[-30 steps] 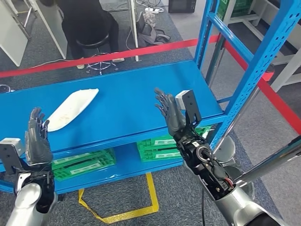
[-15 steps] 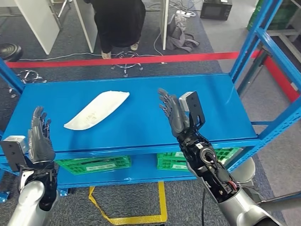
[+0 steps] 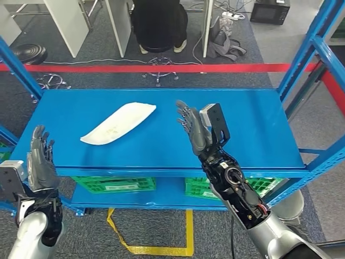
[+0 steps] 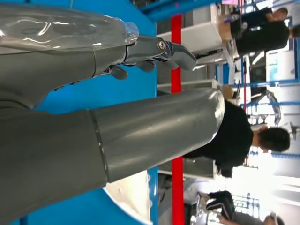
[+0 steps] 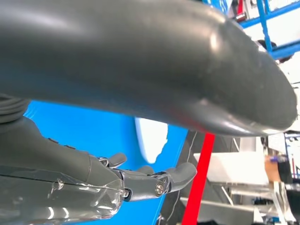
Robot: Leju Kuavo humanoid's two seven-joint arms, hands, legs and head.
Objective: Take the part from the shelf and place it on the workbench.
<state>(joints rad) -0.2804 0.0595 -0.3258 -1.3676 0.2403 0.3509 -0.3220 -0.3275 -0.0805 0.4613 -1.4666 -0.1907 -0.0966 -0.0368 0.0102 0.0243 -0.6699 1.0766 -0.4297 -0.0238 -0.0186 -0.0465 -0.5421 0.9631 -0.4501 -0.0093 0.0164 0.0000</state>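
Two dark, many-fingered hands are raised in front of the robot, and neither holds anything. The right hand (image 3: 194, 129) stands palm-inward over the middle of the shelf board with its fingers spread apart; the left hand (image 3: 39, 160) is up at the near left corner, fingers likewise apart and empty.

Between them, nearer the left hand, lies the long white curved panel-shaped part (image 3: 118, 123), flat on the top board of the blue metal shelf (image 3: 252, 124), pointing from near-left to far-right. It is well apart from both hands.

What has changed over the last second is the view, not the things. The whole picture has swung: the shelf board, which ran slanted across the frame, now sits nearly square to the robot, and the part has drifted from the left toward the middle. That is the camera turning, so the robot has been lining itself up with the shelf. The hands have kept much the same raised, open pose relative to the body.

For the task, this reads as the approach ending with the grasp not yet begun. The likely next need is to bring both hands to the part's two ends.

Beyond the shelf runs red barrier tape (image 3: 228, 68), with a seated person in dark clothes (image 3: 159, 24) behind it; green crates (image 3: 114, 184) sit on the lower board.
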